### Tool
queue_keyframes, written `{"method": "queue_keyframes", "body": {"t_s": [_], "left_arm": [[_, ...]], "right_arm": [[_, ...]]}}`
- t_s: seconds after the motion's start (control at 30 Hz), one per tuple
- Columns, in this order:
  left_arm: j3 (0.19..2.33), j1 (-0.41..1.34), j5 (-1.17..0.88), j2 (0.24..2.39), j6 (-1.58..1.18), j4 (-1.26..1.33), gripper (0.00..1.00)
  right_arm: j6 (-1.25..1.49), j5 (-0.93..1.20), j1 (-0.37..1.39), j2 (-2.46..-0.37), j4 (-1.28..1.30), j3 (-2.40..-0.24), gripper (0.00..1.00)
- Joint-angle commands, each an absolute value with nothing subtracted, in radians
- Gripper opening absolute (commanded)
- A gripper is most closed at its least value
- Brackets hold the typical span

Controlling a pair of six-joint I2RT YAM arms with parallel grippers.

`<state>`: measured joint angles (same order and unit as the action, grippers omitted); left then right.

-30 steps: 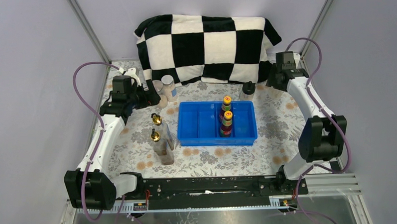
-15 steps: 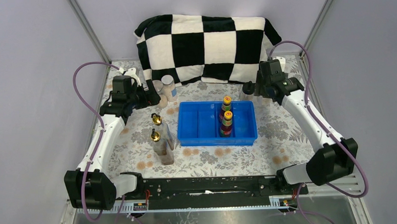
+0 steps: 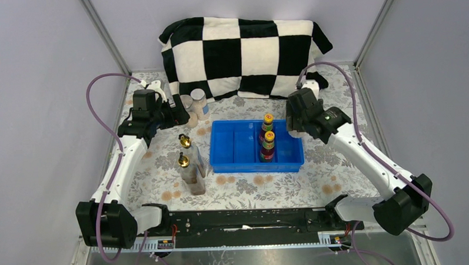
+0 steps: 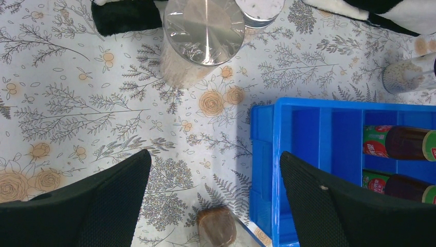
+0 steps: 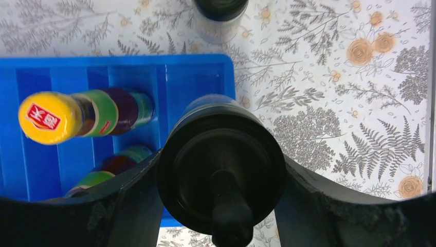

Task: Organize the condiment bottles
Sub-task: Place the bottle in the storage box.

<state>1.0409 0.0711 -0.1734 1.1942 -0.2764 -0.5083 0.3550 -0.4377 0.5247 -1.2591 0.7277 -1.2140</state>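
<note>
On your left, the left gripper [image 4: 214,154] hangs over the flowered table [image 4: 77,103] with its jaws spread wide and nothing between them. Just ahead of it stand the two grey-lidded jars [image 4: 204,31], side by side at the foot of the checkered blanket [image 3: 241,50]. Nearer you, the two gold-topped bottles [image 3: 190,169] stand upright on the table, one behind the other, just left of the blue tray [image 3: 238,145]. Inside the tray, the two sauce bottles [image 3: 268,144] with yellow caps stand upright in a compartment right of the middle, one behind the other. Further right, your right gripper [image 5: 221,172] has its jaws partly closed around a black-capped shaker [image 5: 221,144]. It pinches the shaker from both sides and holds it upright over the tray's far right corner. The second shaker [image 5: 221,13] stands on the table just beyond that corner, apart from the tray.
</note>
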Motion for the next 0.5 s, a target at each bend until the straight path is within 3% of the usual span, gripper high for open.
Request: {"method": "queue_keyframes", "body": {"t_s": [0.0, 0.47], "left_arm": [[1.028, 0.067, -0.165, 1.188, -0.261, -0.467, 0.99], [1.026, 0.067, -0.161, 1.190, -0.259, -0.468, 0.99]], "right_arm": [[0.412, -0.506, 0.589, -1.228, 0.716, -1.182, 0.51], [0.477, -0.523, 0.698, -1.170, 0.666, -1.014, 0.51]]}}
